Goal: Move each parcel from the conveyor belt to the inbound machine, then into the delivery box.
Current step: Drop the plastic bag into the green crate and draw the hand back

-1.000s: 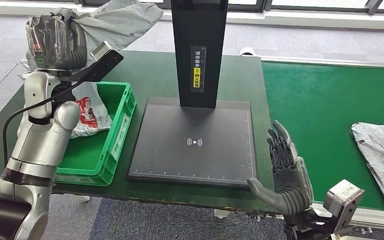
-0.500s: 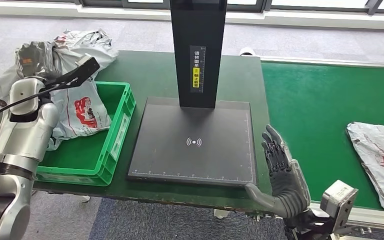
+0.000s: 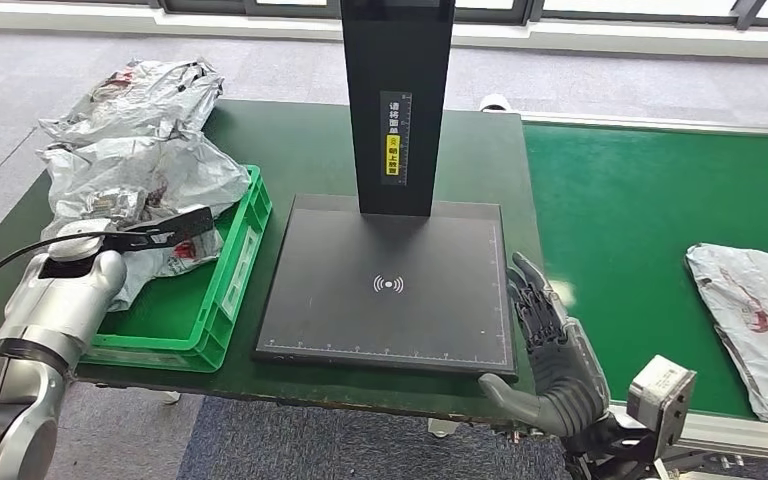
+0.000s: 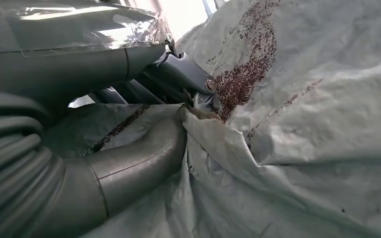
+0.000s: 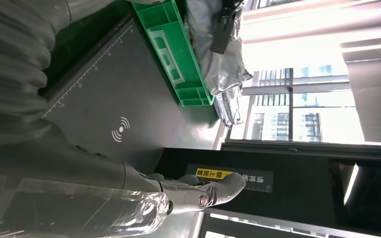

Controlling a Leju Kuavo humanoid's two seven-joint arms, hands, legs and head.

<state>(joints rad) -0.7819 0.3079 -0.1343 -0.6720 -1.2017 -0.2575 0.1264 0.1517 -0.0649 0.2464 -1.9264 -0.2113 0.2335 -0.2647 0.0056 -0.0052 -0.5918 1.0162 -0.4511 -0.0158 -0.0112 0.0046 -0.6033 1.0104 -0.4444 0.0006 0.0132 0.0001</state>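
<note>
1. On the dark green table (image 3: 300, 140), bringing the left arm down from its raised pose of 1 s ago.
2. Pinching a fold of the grey parcel (image 3: 150, 165) in the left hand (image 4: 129, 124), over the green delivery box (image 3: 235, 270).
3. Holding the right hand (image 3: 550, 350) spread and empty beside the inbound machine (image 3: 390, 285).
4. Likely nearing release; leaving 1 waiting parcel (image 3: 750, 310) on the conveyor belt (image 3: 640, 200).

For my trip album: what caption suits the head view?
Left hand lowers a grey parcel into the green box; right hand waits open beside the scanner plate.
</note>
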